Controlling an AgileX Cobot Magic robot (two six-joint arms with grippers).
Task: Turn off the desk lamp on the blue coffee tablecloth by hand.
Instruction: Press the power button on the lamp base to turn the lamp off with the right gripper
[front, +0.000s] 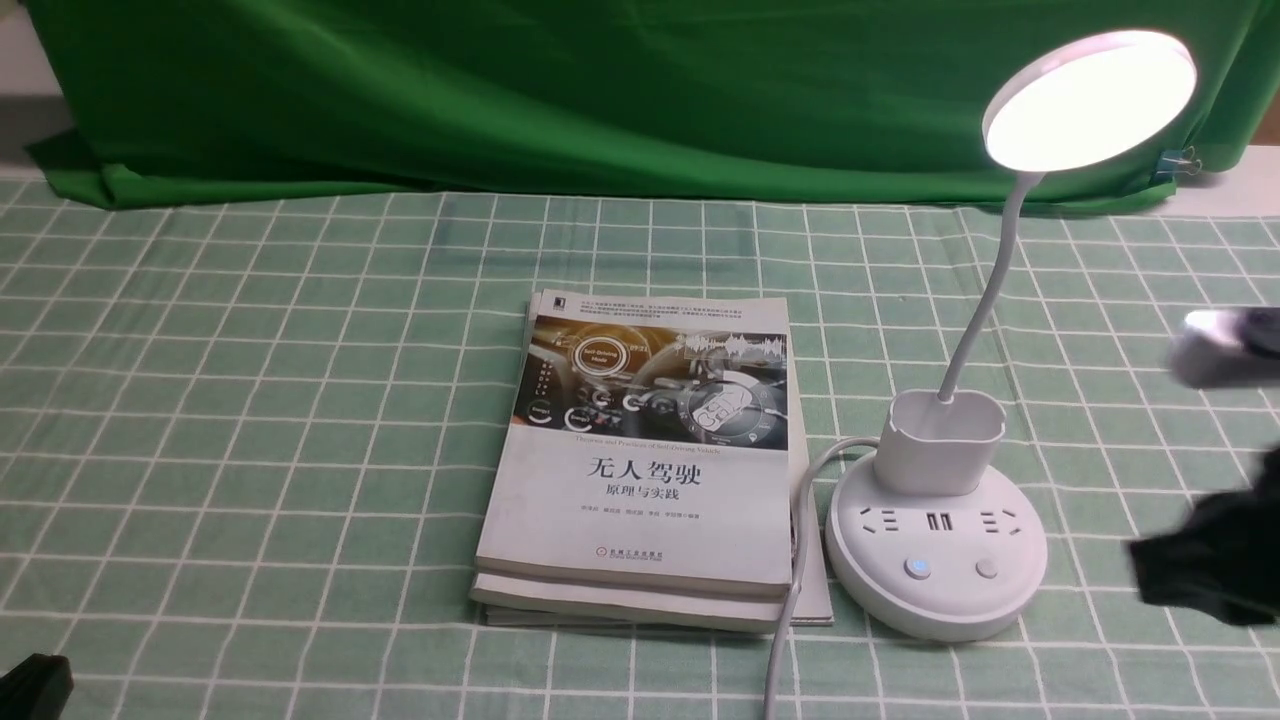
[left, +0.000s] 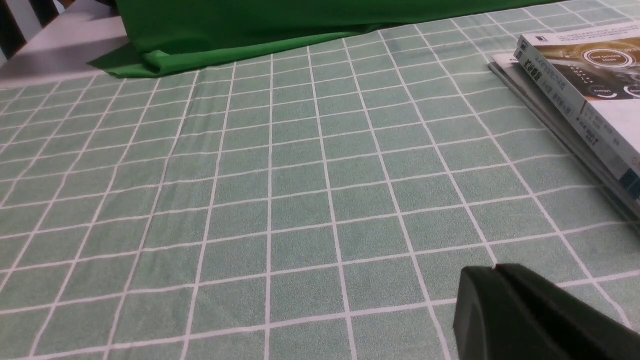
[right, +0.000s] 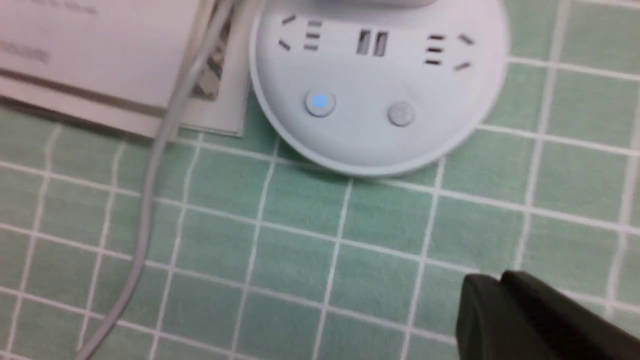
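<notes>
The scene is evenly and moderately lit. At the desk lamp (front: 938, 545), the disc head (front: 1095, 100) is blown out to plain white. To the lamp's right, the right gripper (front: 1200, 555) is smeared by blur. In the right wrist view, softness is seen around the lamp's base; the left wrist view is rendered crisply.

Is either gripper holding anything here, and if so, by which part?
Nothing is held: the left gripper and the right gripper are both shut on nothing.
</notes>
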